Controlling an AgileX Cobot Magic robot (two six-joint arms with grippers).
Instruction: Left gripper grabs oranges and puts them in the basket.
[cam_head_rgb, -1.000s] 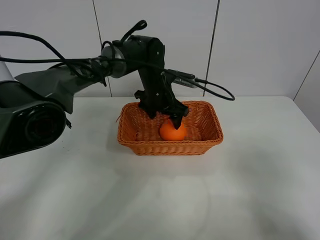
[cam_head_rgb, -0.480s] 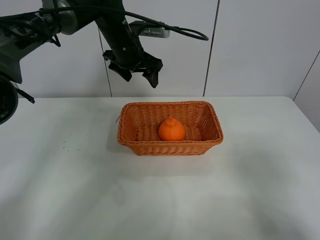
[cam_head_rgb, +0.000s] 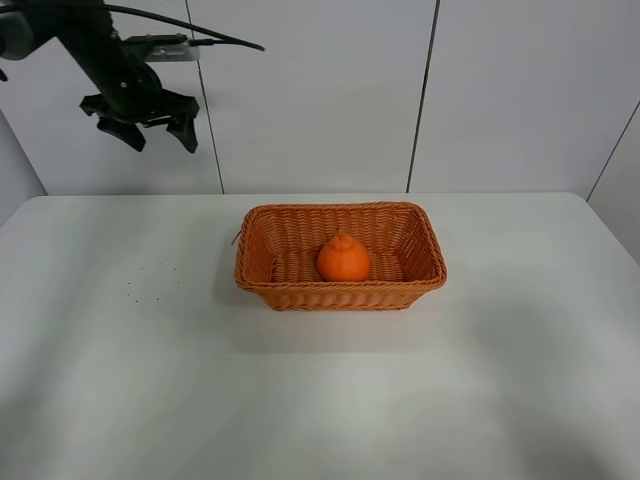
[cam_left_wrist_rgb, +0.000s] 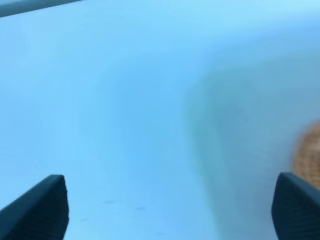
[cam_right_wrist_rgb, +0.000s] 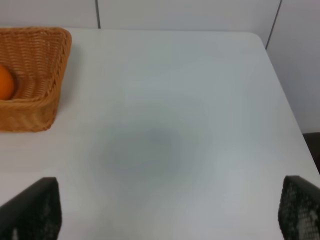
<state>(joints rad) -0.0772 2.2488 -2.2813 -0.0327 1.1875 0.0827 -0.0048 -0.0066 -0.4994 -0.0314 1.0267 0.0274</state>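
Exterior high gives us the orange (cam_head_rgb: 343, 259): bright, round, with a knobbed top, sitting upright near the middle of the woven orange-brown basket (cam_head_rgb: 340, 297) on the white desk (cam_head_rgb: 150, 380). We see the left claw (cam_head_rgb: 161, 138) released and empty, fingers splayed, high at the far left against the pale wall panels (cam_head_rgb: 310, 90), well apart from the basket. Left wrist is blurred and catches only a sliver of the basket. Right wrist shows us the right claw (cam_right_wrist_rgb: 165, 215) spread wide over the desk right of the basket, with the orange cut by the frame edge.
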